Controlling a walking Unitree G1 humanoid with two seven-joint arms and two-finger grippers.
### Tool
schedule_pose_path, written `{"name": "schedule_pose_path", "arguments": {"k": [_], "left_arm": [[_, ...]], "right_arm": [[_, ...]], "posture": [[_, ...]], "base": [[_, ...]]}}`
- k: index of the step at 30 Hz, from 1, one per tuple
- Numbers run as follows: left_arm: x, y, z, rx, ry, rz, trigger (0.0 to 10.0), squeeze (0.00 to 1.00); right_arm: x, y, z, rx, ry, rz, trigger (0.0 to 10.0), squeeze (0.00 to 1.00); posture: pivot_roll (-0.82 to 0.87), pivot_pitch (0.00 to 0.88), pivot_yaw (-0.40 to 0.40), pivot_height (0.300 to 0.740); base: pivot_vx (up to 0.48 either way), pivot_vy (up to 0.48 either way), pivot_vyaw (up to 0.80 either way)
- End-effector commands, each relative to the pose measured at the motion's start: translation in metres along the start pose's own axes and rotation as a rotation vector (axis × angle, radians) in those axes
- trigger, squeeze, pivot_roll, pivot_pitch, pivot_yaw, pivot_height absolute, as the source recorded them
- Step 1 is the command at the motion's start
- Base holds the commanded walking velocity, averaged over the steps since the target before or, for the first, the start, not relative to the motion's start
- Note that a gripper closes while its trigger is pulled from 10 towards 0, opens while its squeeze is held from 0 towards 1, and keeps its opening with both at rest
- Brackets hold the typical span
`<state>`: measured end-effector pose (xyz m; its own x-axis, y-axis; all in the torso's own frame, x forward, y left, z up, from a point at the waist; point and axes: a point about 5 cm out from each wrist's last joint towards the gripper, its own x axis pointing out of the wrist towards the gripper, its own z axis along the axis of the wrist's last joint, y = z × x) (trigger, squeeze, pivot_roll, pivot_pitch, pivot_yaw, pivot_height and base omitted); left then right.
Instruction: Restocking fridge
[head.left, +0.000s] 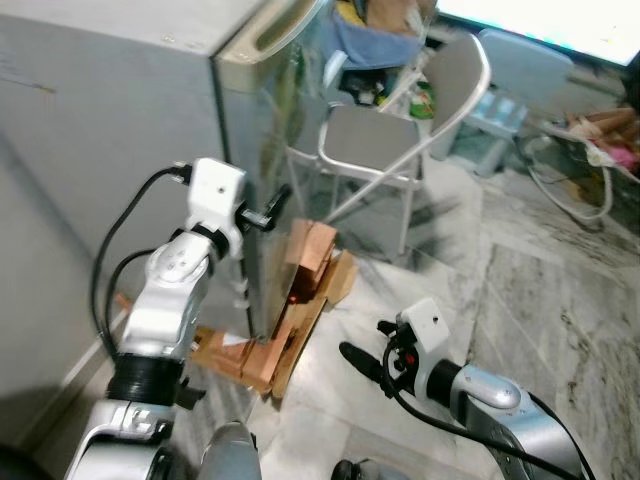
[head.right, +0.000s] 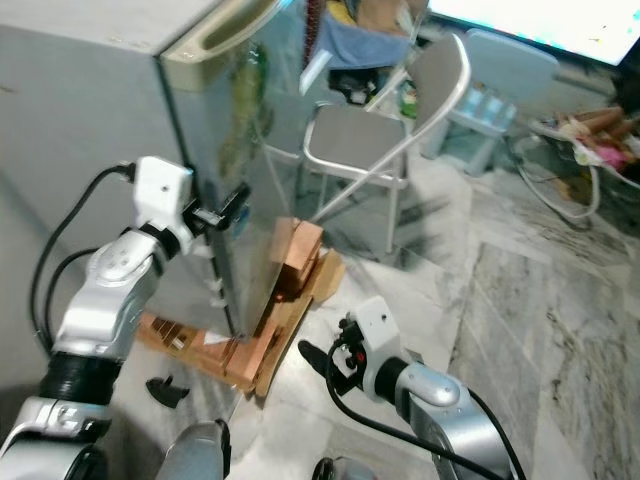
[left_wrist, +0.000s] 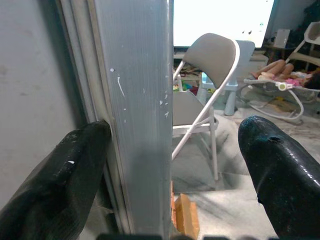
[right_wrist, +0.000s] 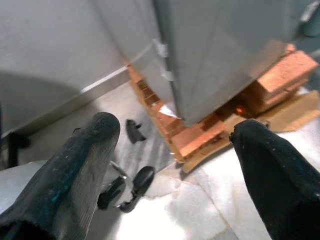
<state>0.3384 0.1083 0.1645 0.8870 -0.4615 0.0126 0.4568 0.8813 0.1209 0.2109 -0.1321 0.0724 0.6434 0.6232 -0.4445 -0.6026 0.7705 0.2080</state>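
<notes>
Left eye view: the left silver arm is raised with its elbow bent, and the left gripper (head.left: 268, 212) reaches the front corner edge of the tall silver-grey metal fridge (head.left: 120, 150), whose door is shut. The fridge stands on a stack of orange-brown bricks (head.left: 300, 290) and flat wooden boards on the pale marble floor (head.left: 530, 300). The right arm is held low and forward, its right gripper (head.left: 365, 355) hovering over the floor, apart from the fridge. Behind stands a grey folding metal chair (head.left: 400, 120).

Right eye view: the same layout; a small black broken piece (head.right: 165, 388) lies on the floor beside the bricks.

Left wrist view: the two black fingers (left_wrist: 55, 185) are spread wide, straddling the brushed-metal edge of the fridge door; one finger lies against the seam on the fridge's side, the other stands clear in the air toward the chair.

Right wrist view: the right gripper's fingers (right_wrist: 75, 165) are parted with nothing between them, pointing down at the fridge's bottom corner, the bricks, and the black fragments on the floor.
</notes>
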Motion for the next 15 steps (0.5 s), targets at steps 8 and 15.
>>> {"name": "schedule_pose_path", "arguments": {"k": [8, 15], "left_arm": [[0.047, -0.126, 0.110, -0.021, -0.357, -0.473, 10.0, 0.00], [0.054, -0.122, 0.106, -0.022, -0.361, -0.426, 10.0, 0.00]], "right_arm": [[0.000, -0.004, -0.001, -0.003, 0.004, 0.011, 10.0, 0.00], [0.006, -0.007, -0.009, 0.006, 0.007, 0.012, 10.0, 0.00]], "posture": [[0.13, 0.086, -0.093, 0.740], [0.13, 0.078, -0.086, 0.740]], "base": [[0.000, 0.000, 0.00], [0.000, 0.000, 0.00]]}}
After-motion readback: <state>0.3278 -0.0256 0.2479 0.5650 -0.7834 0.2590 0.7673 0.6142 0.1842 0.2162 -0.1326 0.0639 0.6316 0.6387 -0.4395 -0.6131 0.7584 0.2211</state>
